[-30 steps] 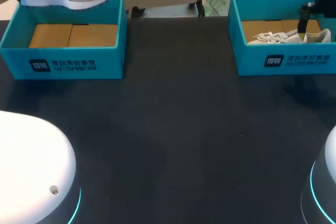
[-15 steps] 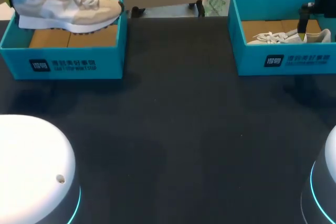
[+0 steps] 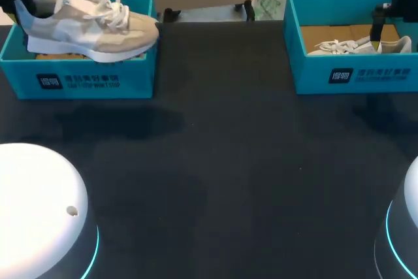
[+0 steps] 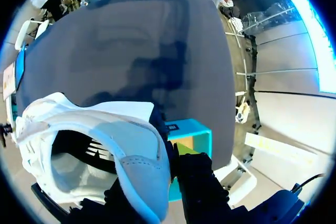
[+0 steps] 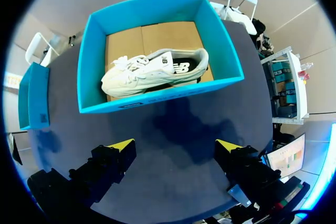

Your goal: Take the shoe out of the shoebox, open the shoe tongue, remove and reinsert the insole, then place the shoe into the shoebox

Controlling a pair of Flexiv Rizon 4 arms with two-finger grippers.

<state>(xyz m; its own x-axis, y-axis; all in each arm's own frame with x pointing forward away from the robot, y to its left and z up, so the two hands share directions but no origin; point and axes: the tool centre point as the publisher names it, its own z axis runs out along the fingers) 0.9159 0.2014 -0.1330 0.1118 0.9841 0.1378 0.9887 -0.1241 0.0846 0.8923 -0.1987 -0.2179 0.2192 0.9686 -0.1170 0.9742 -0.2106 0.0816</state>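
While left gripper (image 4: 167, 174) clamps heel of beige shoe (image 3: 91, 27), shoe hangs over left shoebox (image 3: 85, 80) at 10 o'clock on table (image 3: 228, 161), toe toward 3 o'clock, past box wall. Right gripper (image 5: 175, 146): fingers wide apart, holding nothing, by right shoebox (image 5: 157, 95) at 2 o'clock. White shoe (image 5: 155, 69) lies inside.
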